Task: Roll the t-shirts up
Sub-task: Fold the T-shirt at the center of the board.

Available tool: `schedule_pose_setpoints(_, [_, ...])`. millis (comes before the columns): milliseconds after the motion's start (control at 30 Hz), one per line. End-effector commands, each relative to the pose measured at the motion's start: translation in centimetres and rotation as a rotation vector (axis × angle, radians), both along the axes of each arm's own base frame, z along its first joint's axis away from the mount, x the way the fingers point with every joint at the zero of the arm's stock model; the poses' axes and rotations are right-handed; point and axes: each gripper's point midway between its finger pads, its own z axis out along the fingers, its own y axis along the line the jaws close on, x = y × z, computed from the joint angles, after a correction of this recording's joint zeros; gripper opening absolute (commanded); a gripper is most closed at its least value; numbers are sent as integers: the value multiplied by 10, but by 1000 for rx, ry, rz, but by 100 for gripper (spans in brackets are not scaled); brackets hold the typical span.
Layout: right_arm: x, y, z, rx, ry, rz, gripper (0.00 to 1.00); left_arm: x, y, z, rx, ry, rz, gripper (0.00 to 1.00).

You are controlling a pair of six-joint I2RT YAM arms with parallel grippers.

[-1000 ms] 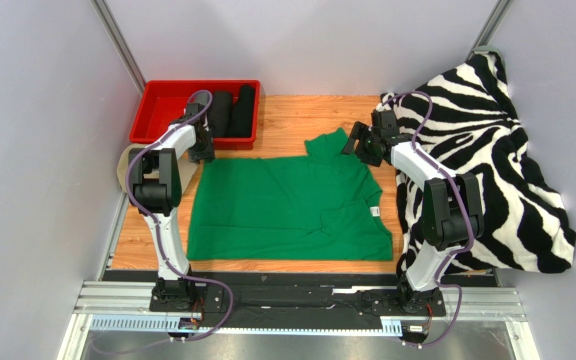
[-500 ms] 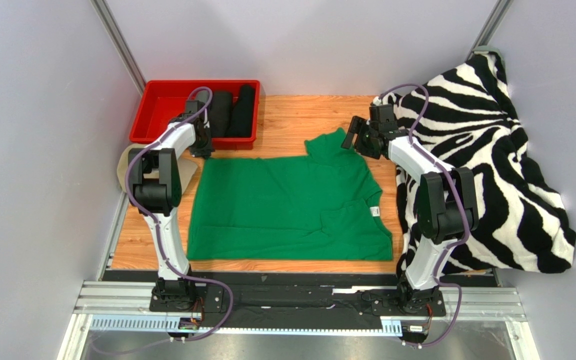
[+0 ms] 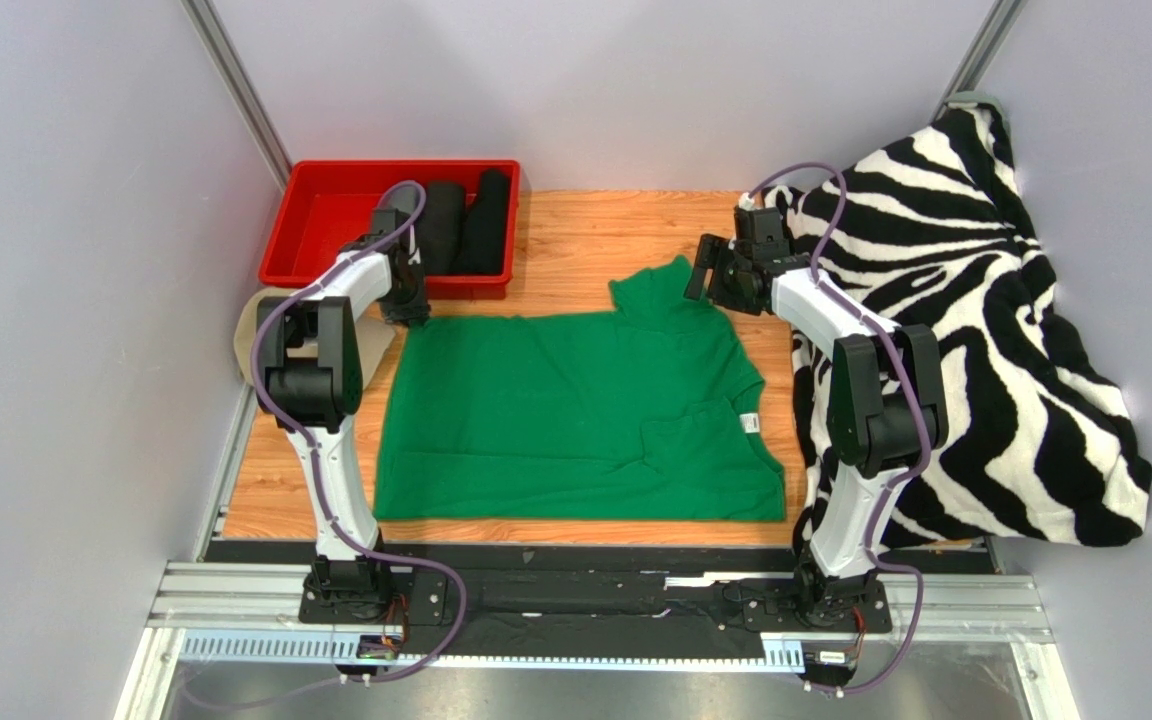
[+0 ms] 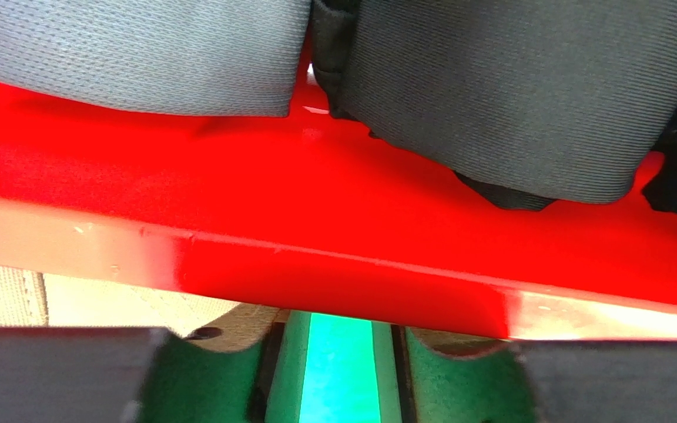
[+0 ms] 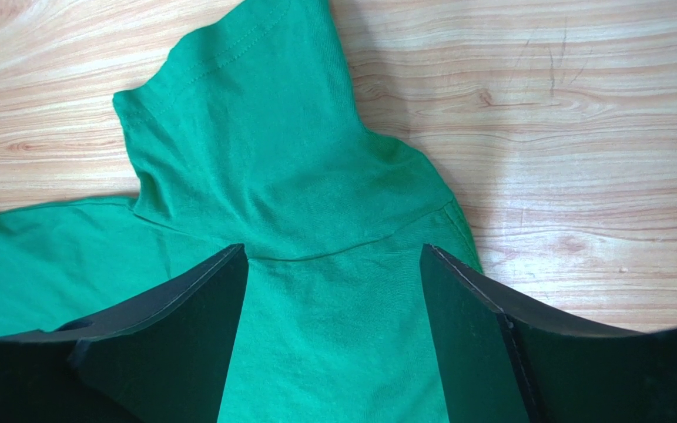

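The bright green t-shirt (image 3: 582,413) lies flat on the wooden table, one sleeve (image 3: 662,288) sticking out at its far right, its white label (image 3: 751,425) at the right edge. My left gripper (image 3: 405,305) is at the shirt's far-left corner beside the red bin; in the left wrist view its fingers stand close together with green cloth between them (image 4: 338,379). My right gripper (image 3: 710,278) is open just above the sleeve (image 5: 245,132), jaws wide, nothing held (image 5: 333,291). A dark grey roll (image 3: 440,225) and a black roll (image 3: 488,218) lie in the bin.
The red bin (image 3: 319,225) stands at the far left, its rim (image 4: 315,264) right in front of my left fingers. A beige cap (image 3: 244,323) lies left of the shirt. The zebra-striped blanket (image 3: 973,300) covers the right side.
My right gripper has moved a little farther back beside the sleeve. My left gripper shifted toward the bin and came back. The shirt has not moved.
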Motion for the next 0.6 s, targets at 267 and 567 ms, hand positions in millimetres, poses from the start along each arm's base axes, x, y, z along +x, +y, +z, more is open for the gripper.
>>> schedule_pose_setpoints(267, [14, 0, 13, -10, -53, 14, 76, 1, -1, 18, -14, -35, -13, 0])
schedule_pose_setpoints(567, [41, -6, 5, -58, -30, -14, 76, 4, -9, 44, -61, -135, -14, 0])
